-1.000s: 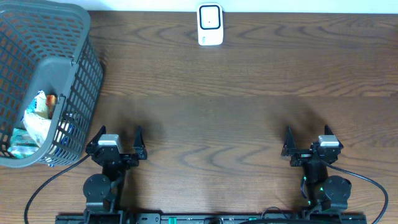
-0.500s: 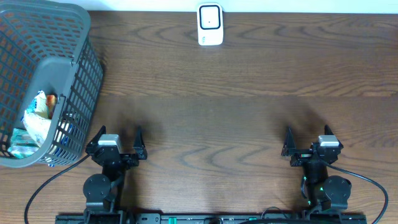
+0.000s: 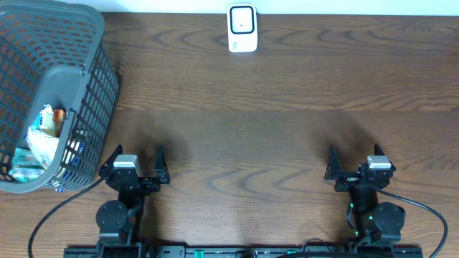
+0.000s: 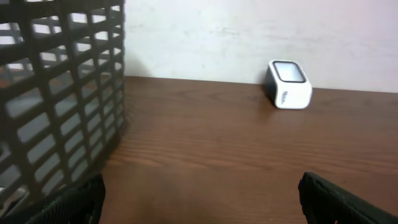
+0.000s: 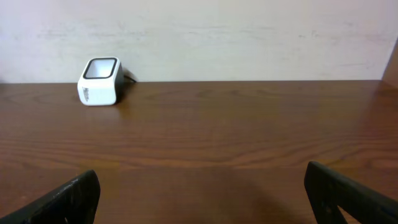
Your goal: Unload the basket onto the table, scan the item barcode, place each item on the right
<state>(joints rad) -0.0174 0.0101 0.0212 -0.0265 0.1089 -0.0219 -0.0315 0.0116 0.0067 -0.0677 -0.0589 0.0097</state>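
Nothing changing vs a sec ago; left gripper (image 3: 138, 153) beside basket (image 3: 92, 86), right gripper (image 3: 355, 154) far from it, jaws sitting wide open, empty; item (image 3: 43, 140) inside basket waiting; scan not starting.

Nothing visible has changed from the earlier overhead pictures to now. The left gripper (image 3: 138, 155), the right gripper (image 3: 355, 156), the basket (image 3: 98, 100) and the scanner (image 3: 242, 29) show no shift at all.
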